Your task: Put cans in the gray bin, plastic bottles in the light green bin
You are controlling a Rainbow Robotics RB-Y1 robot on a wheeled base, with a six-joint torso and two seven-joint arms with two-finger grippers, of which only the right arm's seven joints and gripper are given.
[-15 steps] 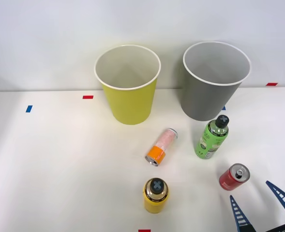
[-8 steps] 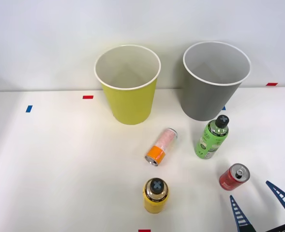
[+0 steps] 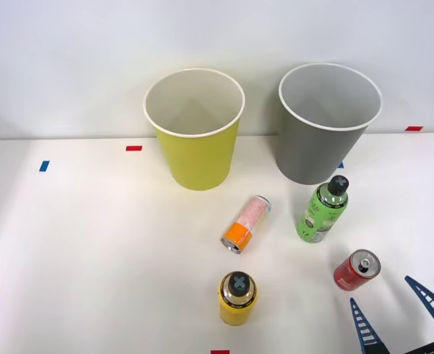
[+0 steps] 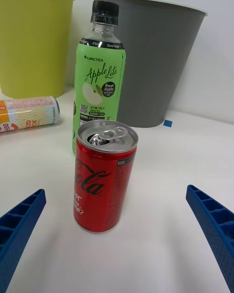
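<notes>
Right gripper (image 3: 399, 313), fingers spread wide and holding nothing, just short of the upright red can (image 3: 357, 270) on the white surface (image 3: 91, 251). Green bottle (image 3: 323, 209) stands before the gray bin (image 3: 326, 125); orange-and-pink can (image 3: 245, 223) lies on its side; yellow bottle (image 3: 237, 297) stands nearer; light green bin (image 3: 195, 130) stands beside the gray bin.

Two cans: a red can (image 3: 357, 270) and an orange-and-pink can (image 3: 245, 224). Two plastic bottles: a green bottle (image 3: 323, 209) and a yellow bottle (image 3: 237, 298). Two bins: a gray bin (image 3: 327, 123) and a light green bin (image 3: 195, 128).
</notes>
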